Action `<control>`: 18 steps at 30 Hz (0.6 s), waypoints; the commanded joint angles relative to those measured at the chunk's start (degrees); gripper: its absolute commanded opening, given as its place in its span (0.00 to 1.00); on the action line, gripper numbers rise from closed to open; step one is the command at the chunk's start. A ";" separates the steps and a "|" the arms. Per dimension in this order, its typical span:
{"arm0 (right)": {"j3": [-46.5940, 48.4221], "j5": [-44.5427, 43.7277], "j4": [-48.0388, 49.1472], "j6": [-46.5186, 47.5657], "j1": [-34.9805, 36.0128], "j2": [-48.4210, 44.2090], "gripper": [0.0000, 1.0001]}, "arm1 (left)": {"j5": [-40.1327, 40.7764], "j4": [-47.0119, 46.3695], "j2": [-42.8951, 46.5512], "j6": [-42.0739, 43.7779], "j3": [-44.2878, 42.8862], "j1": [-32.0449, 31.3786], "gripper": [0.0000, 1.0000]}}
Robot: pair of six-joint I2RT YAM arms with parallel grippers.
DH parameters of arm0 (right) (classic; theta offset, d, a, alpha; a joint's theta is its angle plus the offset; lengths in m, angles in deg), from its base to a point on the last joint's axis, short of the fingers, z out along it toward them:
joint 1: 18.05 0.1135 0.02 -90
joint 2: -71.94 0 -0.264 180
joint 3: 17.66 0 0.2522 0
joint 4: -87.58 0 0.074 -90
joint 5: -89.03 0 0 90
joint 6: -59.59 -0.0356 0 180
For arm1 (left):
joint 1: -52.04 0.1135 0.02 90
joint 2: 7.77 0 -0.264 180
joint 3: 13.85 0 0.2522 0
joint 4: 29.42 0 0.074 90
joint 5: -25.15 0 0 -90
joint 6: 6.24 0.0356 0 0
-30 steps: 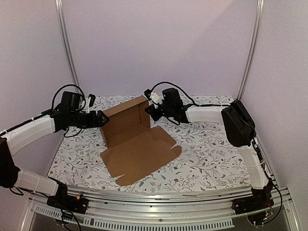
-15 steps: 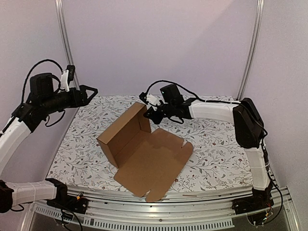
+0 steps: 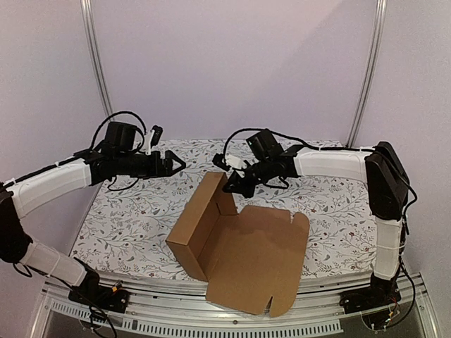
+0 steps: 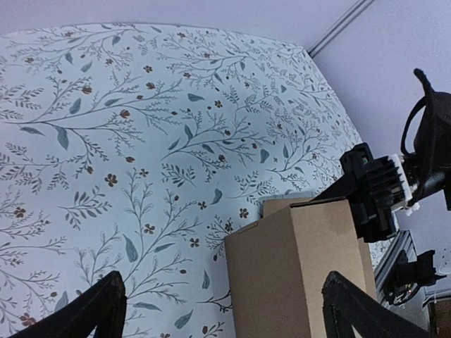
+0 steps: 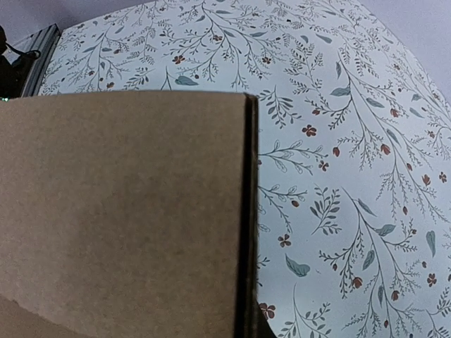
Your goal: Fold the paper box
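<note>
The paper box [image 3: 254, 260] occupies the near centre of the worktop [image 3: 120, 225], walls upright on its left; the right gripper [image 3: 230, 187] sits at its far corner. Open floral surface lies left, behind and far right.

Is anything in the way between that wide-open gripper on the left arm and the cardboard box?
Nothing visible does. The left gripper hovers open, apart from the paper box, with only bare flowered table between them. The right gripper is shut on the box's upright wall.
</note>
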 commanded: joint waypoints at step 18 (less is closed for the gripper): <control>-9.21 6.94 9.13 -1.38 -2.27 0.42 0.12 | -3.35 7.68 -13.90 1.37 -7.89 -13.63 0.91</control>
